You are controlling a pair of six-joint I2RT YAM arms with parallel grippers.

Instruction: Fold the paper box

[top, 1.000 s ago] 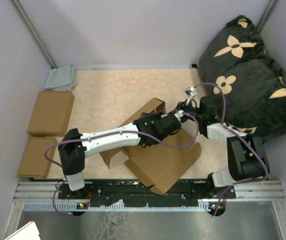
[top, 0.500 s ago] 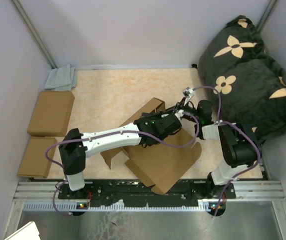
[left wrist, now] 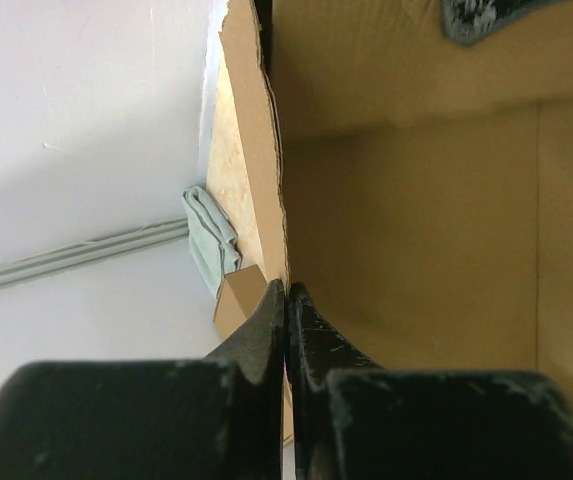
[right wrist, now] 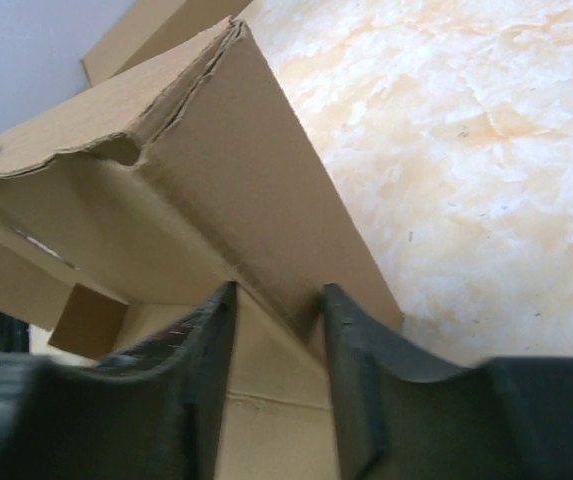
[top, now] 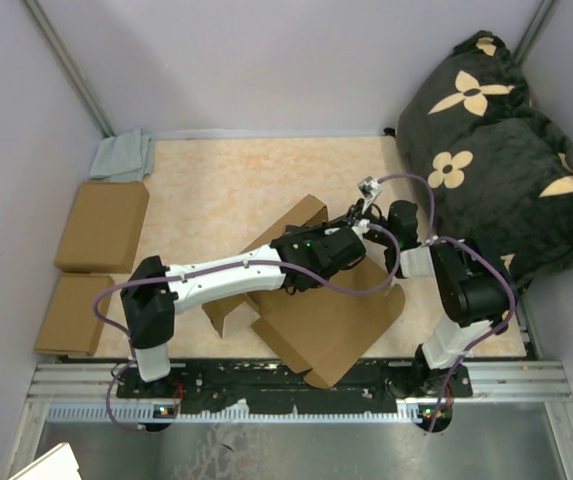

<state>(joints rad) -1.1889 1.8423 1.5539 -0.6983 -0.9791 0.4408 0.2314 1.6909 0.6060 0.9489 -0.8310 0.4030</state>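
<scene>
While my left gripper (left wrist: 285,292) pinched the paper box (top: 331,325) by its raised wall, my right gripper (right wrist: 278,298) straddled that wall, jaws spread. It lay dead ahead, running between them.

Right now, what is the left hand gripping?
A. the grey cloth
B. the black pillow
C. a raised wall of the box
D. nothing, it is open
C: in the left wrist view the left hand is shut on the edge of a raised wall of the box.
</scene>
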